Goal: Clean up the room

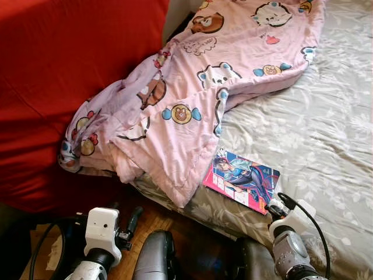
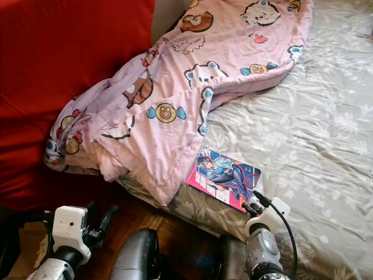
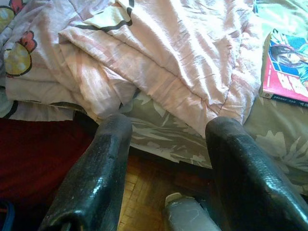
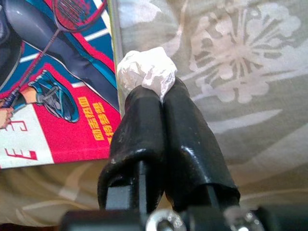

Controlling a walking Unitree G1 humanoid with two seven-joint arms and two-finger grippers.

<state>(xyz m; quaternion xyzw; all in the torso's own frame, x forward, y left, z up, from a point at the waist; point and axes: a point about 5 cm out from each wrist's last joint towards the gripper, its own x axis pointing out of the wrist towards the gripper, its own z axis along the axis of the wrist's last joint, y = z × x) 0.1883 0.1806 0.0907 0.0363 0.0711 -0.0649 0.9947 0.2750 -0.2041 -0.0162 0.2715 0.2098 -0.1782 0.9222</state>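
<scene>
Paper wad (image 4: 146, 73) pinched at R fingers' (image 4: 144, 130) tips | L fingers (image 3: 96, 178) apart, empty

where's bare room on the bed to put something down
Bare grey floral sheet lies right of the pink blanket and beyond the magazine. Crowded: the near edge, with the magazine and the right gripper shut on a crumpled tissue.

Head views downward; wrist views near bed (image 1: 326, 134)
</scene>
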